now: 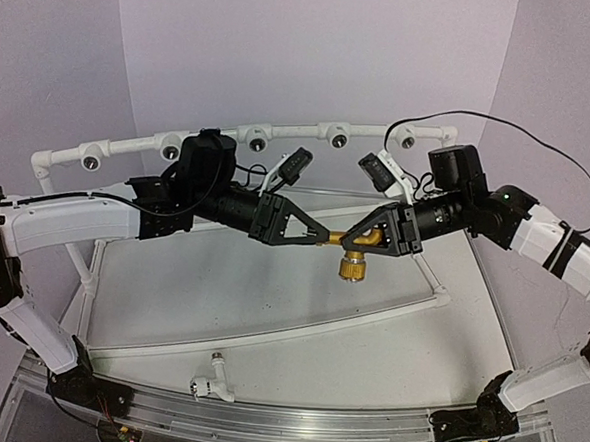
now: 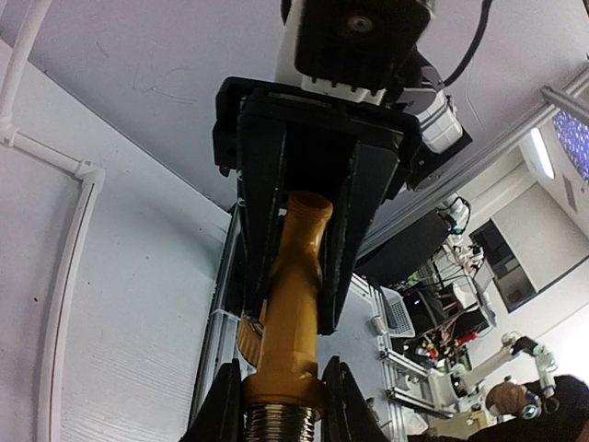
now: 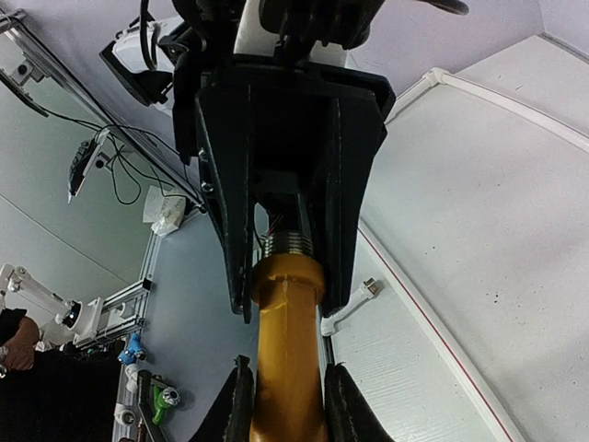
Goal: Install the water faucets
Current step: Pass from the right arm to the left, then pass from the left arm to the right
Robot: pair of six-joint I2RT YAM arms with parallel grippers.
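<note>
Closed down from the left onto a yellow-orange bent plastic faucet (image 1: 344,238): the left jaws, nearly as tight as possible, gripping it. Closed on the same faucet from the right: the right jaws, tip to tip with the left pair. Held between the two in the air over the middle of the table (image 1: 271,290), not touching its surface. Under the right jaws, a ribbed yellow-orange end of the faucet pointing down.

In the left wrist view, black left fingers (image 2: 221,414) pressed against both sides of the yellow-orange body right at the brass threads, with black right fingers (image 2: 262,212) clamped farther along on the bent spout. In the right wrist view, the right fingers flanking the yellow-orange body, and the left fingers closed around the threaded part beyond.

Farther out, close to the near edge of the table and a little left of centre: a small white plastic faucet (image 1: 210,384), lying on the table, well apart from both pairs of jaws. Along the far edge, curving from the far left corner toward the far right: a white pipe frame (image 1: 129,149) with round dark sockets (image 1: 255,138). Across the table, from the left edge to the right edge: a thin white pipe (image 1: 268,332).
</note>
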